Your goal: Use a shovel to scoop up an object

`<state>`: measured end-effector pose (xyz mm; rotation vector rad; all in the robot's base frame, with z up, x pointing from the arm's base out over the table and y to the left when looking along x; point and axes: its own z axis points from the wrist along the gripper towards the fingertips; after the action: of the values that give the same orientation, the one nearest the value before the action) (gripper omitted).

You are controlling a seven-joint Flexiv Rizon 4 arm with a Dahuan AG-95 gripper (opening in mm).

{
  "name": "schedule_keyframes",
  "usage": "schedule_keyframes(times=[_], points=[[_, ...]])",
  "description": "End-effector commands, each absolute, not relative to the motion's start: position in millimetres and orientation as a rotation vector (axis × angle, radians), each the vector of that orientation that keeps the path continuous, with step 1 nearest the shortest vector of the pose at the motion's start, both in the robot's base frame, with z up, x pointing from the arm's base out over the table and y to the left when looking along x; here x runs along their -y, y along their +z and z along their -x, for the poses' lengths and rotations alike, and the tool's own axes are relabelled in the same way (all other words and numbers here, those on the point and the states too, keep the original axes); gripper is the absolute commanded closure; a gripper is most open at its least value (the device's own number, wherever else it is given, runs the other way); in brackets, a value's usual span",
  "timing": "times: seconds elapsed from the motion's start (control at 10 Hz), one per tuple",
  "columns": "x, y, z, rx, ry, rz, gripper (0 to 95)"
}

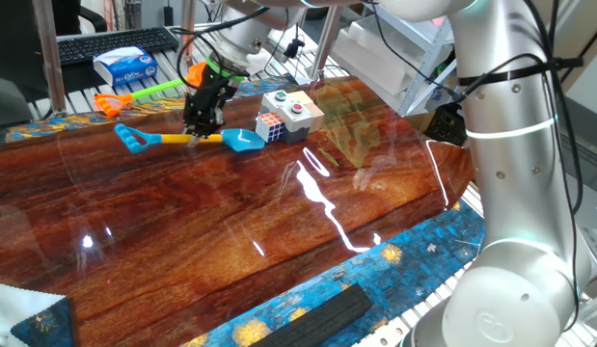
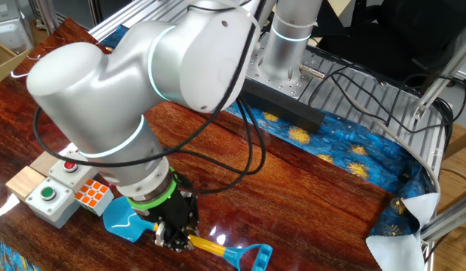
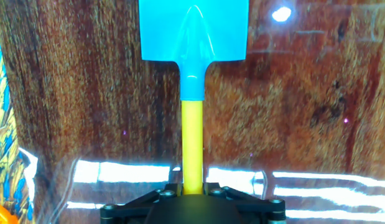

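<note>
The shovel [image 1: 182,139] has a light-blue blade [image 1: 245,141], a yellow shaft and a blue D-handle [image 1: 131,140]. It lies low over the wooden table. My gripper [image 1: 199,130] is shut on its yellow shaft. In the hand view the shaft [image 3: 193,146] runs up from my gripper [image 3: 193,190] to the blade [image 3: 193,31]. The Rubik's cube [image 1: 270,126] sits just right of the blade tip, a little apart from it. In the other fixed view the cube [image 2: 93,196] is next to the blade [image 2: 127,220], and my gripper [image 2: 172,233] holds the shaft.
A white box [image 1: 294,112] with a red and a green button stands right behind the cube. An orange-bladed, green-shafted toy shovel [image 1: 134,96] lies at the back left. A tissue pack [image 1: 124,66] and a keyboard [image 1: 115,40] are beyond the table edge.
</note>
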<state>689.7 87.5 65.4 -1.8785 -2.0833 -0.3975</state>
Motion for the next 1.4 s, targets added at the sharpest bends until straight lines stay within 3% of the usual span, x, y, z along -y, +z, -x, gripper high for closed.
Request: schedule_keyframes(times=[0.1,0.9,1.4], points=[[-84,63,-691,2.096,-0.388,1.870,95.0],[-52,55,-695,2.227,-0.366,1.834,95.0],[-46,53,-695,2.308,-0.282,1.872,95.0]])
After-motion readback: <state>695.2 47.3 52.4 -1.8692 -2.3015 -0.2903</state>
